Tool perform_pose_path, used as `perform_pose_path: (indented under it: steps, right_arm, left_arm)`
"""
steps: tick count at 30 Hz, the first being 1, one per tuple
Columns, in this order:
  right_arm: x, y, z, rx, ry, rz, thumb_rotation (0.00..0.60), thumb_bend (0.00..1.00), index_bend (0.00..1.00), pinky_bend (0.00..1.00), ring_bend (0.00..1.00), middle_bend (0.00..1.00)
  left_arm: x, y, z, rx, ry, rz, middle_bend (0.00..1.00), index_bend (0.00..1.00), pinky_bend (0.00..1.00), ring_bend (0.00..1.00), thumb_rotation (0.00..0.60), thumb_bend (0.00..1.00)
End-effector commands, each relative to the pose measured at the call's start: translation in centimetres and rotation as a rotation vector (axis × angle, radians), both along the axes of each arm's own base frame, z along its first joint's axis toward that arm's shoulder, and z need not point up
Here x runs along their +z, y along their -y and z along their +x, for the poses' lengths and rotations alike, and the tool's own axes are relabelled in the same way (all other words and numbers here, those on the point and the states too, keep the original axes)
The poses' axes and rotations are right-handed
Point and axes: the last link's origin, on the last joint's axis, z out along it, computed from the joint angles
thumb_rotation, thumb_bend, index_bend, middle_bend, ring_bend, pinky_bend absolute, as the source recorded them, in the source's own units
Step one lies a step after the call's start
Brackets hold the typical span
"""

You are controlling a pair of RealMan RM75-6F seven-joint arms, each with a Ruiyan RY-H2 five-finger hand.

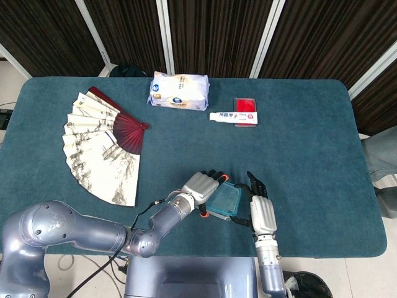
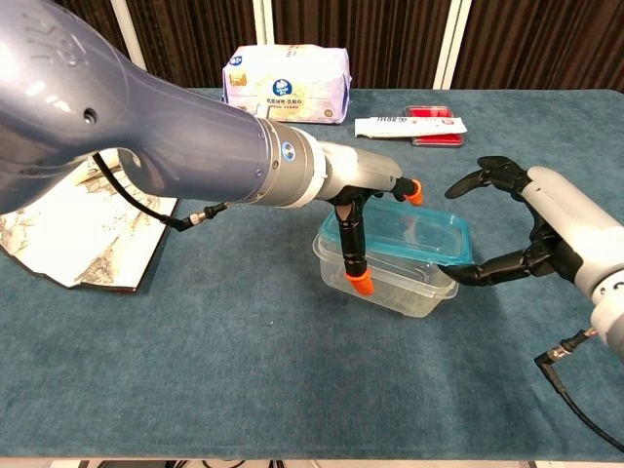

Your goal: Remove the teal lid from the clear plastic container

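Observation:
The clear plastic container point(image 2: 390, 281) stands near the table's front edge, with the teal lid point(image 2: 414, 232) on top, tilted up toward the right. My left hand point(image 2: 356, 210) grips the container's left end, its thumb down the front wall and its fingers over the lid's far side. In the head view the left hand point(image 1: 200, 186) covers the container's point(image 1: 223, 202) left side. My right hand point(image 2: 546, 224) is at the right end; its thumb touches under the lid's right edge, and its fingers arch above the lid without closing on it. The right hand point(image 1: 261, 210) also appears in the head view.
A folding fan point(image 1: 102, 146) lies spread at the left. A wipes pack point(image 1: 178, 90), a toothpaste tube point(image 1: 232, 117) and a red box point(image 1: 245, 105) lie at the back. A cable point(image 2: 575, 385) trails from my right wrist.

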Motion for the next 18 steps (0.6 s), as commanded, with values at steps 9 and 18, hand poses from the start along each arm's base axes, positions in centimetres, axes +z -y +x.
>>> perform_pose_path:
  steps: [9, 18]
  right_arm:
    - [-0.07, -0.04, 0.06, 0.004, 0.002, 0.005, 0.6, 0.44, 0.45, 0.0, 0.0, 0.02]
    - [-0.47, -0.33, 0.0, 0.008, -0.011, 0.023, 0.6, 0.55, 0.5, 0.0, 0.0, 0.02]
  left_arm:
    - [0.1, 0.06, -0.14, -0.018, 0.003, -0.001, 0.0, 0.0, 0.15, 0.0, 0.6, 0.0]
    - [0.86, 0.36, -0.28, -0.036, 0.018, -0.021, 0.0, 0.0, 0.15, 0.0, 0.6, 0.0]
